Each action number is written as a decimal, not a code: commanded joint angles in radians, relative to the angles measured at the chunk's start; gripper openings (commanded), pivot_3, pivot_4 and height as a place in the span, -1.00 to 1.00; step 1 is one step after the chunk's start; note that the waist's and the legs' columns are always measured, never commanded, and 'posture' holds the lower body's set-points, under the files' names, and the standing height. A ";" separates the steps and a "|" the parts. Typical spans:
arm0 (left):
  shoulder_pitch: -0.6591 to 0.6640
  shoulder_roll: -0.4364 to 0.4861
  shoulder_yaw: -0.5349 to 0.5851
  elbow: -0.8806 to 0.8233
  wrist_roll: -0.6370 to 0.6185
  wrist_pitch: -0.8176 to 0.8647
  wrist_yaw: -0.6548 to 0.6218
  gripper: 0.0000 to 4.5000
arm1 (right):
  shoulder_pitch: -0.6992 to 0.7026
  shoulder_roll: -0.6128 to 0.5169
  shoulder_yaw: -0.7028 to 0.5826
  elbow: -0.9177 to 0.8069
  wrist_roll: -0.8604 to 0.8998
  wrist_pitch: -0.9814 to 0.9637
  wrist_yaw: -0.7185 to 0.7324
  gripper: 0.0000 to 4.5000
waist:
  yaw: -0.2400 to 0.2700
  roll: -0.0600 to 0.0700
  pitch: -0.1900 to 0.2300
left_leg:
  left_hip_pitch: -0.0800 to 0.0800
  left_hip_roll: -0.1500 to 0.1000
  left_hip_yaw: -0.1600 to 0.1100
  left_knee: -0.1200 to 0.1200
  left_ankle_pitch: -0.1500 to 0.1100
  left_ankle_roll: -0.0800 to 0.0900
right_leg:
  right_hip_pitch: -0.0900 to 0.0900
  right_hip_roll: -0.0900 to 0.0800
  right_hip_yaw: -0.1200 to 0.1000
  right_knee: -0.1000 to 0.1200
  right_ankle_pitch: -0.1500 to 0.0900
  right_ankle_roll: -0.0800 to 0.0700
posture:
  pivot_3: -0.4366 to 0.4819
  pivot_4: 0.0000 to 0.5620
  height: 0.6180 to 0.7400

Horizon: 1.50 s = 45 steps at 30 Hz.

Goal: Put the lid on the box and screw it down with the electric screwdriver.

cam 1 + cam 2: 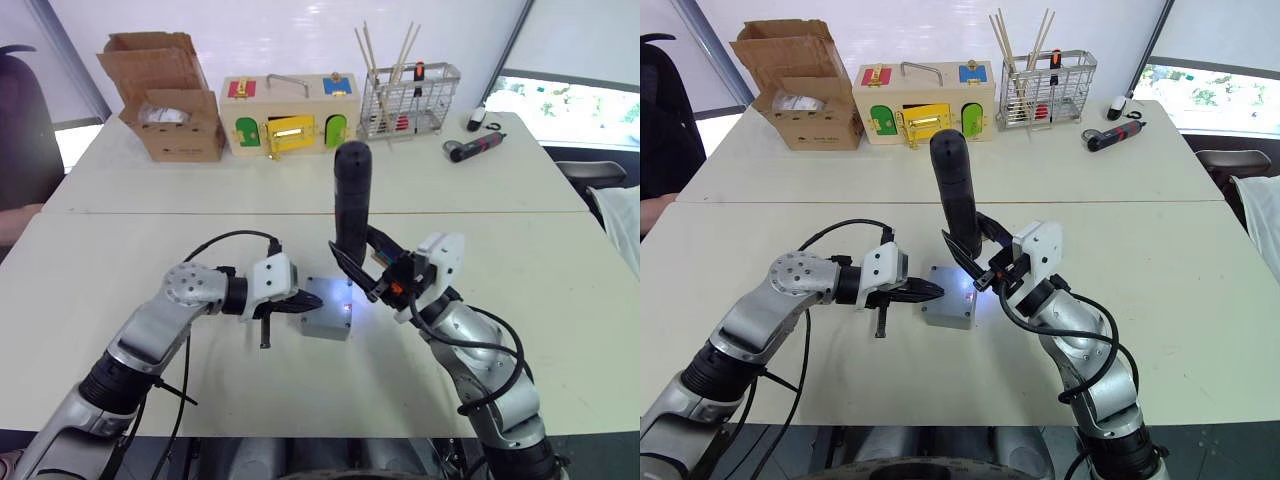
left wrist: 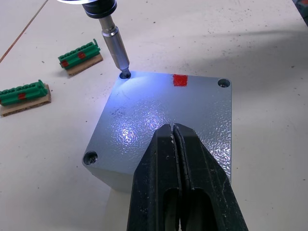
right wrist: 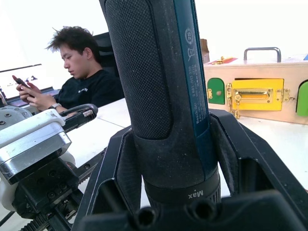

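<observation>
The grey lid (image 2: 163,110), with a red mark near one edge, lies flat on the grey box (image 1: 328,310) at the middle of the near table. My left gripper (image 2: 173,129) is shut with nothing between its fingers, and its tips rest on the lid's top. My right gripper (image 1: 366,272) is shut on the black electric screwdriver (image 1: 352,195), which stands upright over the box. The screwdriver's metal bit (image 2: 117,48) sits in a corner screw hole of the lid, and its light shines on the lid. The other corner holes in view have dark screws in them.
Two green terminal blocks (image 2: 79,57) lie on the table beside the box. At the back stand a cardboard carton (image 1: 165,95), a wooden latch box (image 1: 290,113) and a wire basket (image 1: 408,100); a red-and-black driver (image 1: 478,147) lies to their right. A seated person (image 3: 82,72) is at the left.
</observation>
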 commanded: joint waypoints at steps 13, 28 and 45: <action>-0.041 -0.011 0.256 -0.079 -0.318 0.322 0.036 -1.00 | -0.559 -0.217 -0.501 0.049 0.892 0.613 -0.154 -0.14 | -0.005 0.007 0.028 | -0.028 0.000 0.000 0.004 0.001 -0.002 | -0.028 -0.001 -0.001 0.005 0.000 0.000 | -0.05 -0.47 1.00; -0.168 -0.094 0.208 -0.163 -0.404 0.341 0.050 -1.00 | -0.744 -0.719 -0.472 0.443 1.174 1.163 -0.216 -0.14 | 0.024 0.007 0.029 | -0.040 -0.001 0.001 0.009 0.001 -0.001 | -0.036 -0.002 -0.002 0.003 0.001 0.000 | -0.05 -0.47 1.00; -0.155 -0.123 -0.021 -0.134 -0.211 0.123 -0.045 -1.00 | -0.484 -0.911 -0.359 0.732 0.927 1.329 -0.108 -0.14 | 0.006 0.008 0.029 | -0.038 0.000 0.006 0.010 -0.001 0.003 | -0.036 0.000 0.003 0.005 0.001 0.000 | -0.05 -0.47 1.00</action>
